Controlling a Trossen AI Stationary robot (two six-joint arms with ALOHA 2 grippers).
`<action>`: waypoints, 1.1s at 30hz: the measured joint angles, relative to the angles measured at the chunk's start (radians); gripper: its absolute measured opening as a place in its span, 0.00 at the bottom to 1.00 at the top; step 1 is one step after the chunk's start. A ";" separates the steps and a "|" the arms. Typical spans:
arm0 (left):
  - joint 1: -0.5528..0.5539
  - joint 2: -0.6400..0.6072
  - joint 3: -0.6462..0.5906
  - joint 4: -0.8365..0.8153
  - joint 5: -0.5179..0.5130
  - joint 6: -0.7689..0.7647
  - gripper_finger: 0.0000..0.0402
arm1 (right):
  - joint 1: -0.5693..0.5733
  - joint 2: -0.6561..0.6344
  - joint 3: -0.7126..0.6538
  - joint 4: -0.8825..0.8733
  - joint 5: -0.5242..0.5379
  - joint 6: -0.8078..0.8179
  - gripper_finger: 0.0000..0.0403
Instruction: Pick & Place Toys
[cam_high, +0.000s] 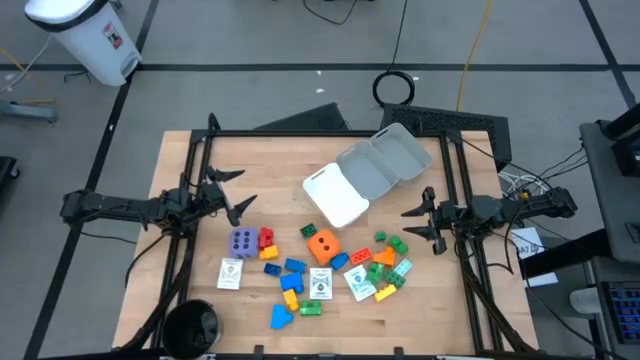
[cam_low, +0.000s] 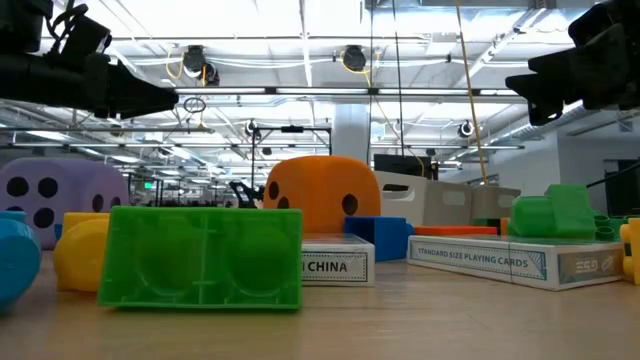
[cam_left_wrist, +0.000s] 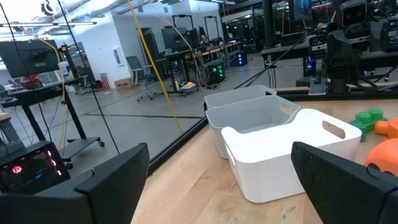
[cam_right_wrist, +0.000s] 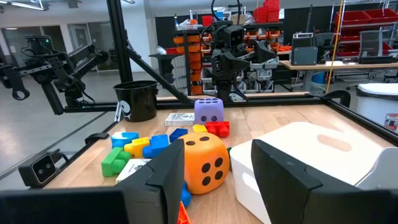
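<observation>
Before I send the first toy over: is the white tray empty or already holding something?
Empty. In the high view the white tray shows only its bare white floor, and the left wrist view sees no toy inside it.

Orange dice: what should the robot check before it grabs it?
1. Orange dice in plain sight, nothing on top: ok.
2. Right gripper empty, fingers apart: ok.
3. Left gripper empty, open wide: ok.
4. White tray has free room inside: ok.
5. Space around the dice: not ok, a red brick and a blue brick sit close beside it.
6. Fingers open wide enough for the dice: cannot tell.
</observation>
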 joint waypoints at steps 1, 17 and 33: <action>0.000 0.000 0.000 0.000 0.000 0.000 0.99 | 0.000 0.000 0.000 0.000 0.000 -0.033 0.40; 0.000 0.000 0.000 0.000 0.000 0.000 0.99 | -0.001 0.000 0.000 0.009 0.000 -0.085 0.40; 0.000 0.000 0.000 0.000 0.000 0.000 0.99 | 0.075 0.229 -0.015 0.644 -0.066 0.151 0.49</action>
